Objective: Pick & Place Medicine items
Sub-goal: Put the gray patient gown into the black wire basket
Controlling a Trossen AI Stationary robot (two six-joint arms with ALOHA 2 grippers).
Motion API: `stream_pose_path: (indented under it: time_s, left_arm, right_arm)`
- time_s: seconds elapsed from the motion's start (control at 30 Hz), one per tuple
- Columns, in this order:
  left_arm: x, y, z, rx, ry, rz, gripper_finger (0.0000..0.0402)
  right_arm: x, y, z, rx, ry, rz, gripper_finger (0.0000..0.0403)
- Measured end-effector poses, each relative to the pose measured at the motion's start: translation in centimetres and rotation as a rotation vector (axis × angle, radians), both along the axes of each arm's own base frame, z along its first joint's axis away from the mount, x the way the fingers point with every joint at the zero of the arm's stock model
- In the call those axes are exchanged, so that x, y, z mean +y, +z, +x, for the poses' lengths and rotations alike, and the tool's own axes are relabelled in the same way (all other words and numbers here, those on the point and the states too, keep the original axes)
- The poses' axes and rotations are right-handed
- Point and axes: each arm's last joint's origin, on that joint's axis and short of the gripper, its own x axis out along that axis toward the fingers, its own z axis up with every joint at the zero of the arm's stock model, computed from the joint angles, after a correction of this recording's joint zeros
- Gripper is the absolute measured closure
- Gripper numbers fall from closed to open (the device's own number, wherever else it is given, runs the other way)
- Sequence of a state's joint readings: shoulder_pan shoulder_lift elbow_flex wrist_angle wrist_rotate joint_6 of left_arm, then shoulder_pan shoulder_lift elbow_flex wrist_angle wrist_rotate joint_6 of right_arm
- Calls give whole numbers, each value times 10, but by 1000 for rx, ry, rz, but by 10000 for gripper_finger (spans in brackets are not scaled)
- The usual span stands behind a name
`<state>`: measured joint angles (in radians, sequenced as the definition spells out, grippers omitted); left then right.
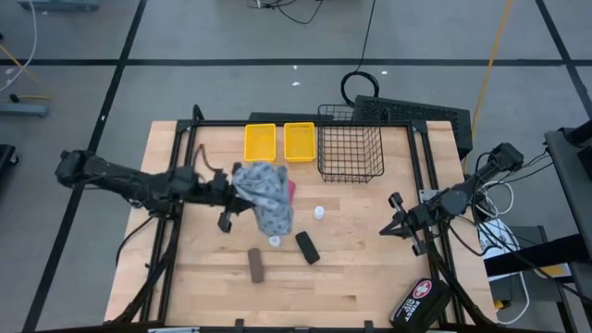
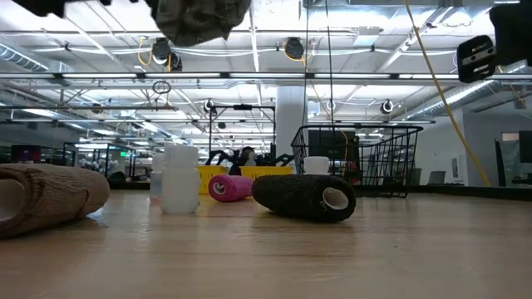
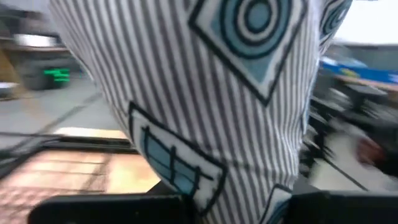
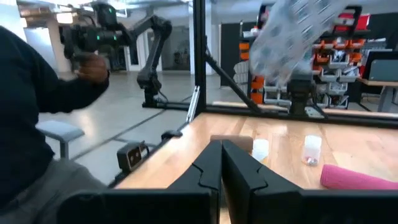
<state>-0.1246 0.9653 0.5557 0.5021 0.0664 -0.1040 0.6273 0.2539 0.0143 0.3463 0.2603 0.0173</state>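
Observation:
The blue-white patterned soft pouch [image 1: 265,199] hangs above the table's middle, with my left gripper [image 1: 231,191] shut on it; the pouch fills the left wrist view [image 3: 205,93]. Beneath it lie the magenta tube [image 1: 292,191], three white bottles [image 1: 319,213] [image 1: 275,241], a black block [image 1: 307,247] and a brown block [image 1: 255,265]. My right gripper [image 1: 398,220] waits shut at the table's right side [image 4: 222,155], holding nothing. My left gripper pinches the pouch at its left edge [image 1: 238,185] between its two fingers, which come in level from the table's left. The pouch itself hides the exact spot in the wrist view. The pouch is lifted clear of the table [image 2: 199,21].
Two yellow bins [image 1: 260,141] [image 1: 299,141] and a black wire basket [image 1: 351,153] stand along the far edge. A black case with a red-white cross [image 1: 421,301] lies at the near right corner. A person in a dark sleeve [image 4: 37,93] shows beside the table.

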Motion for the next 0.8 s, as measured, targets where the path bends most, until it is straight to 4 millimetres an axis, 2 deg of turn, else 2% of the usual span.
stream_pose_path:
  time_s: [0.13,0.3,0.4,0.57,0.67,0.8]
  left_arm:
    - [20,3,7,-62,-155,64,341]
    - [54,-4,12,-24,-93,34,341]
    - [69,-7,15,-32,-118,19,341]
    - [81,-11,22,-81,-217,49,341]
    - [91,-14,25,-93,-207,61,341]
    - [102,-17,34,-63,-180,48,341]
  right_arm:
    - [-1,6,0,-49,-22,36,403]
    - [-2,9,-1,-98,-38,6,403]
    - [-2,9,-1,-107,-40,-15,403]
    - [-1,9,-1,-107,-38,-19,403]
    - [-2,9,-1,-114,-52,-42,403]
    - [-6,9,0,-119,-197,-103,403]
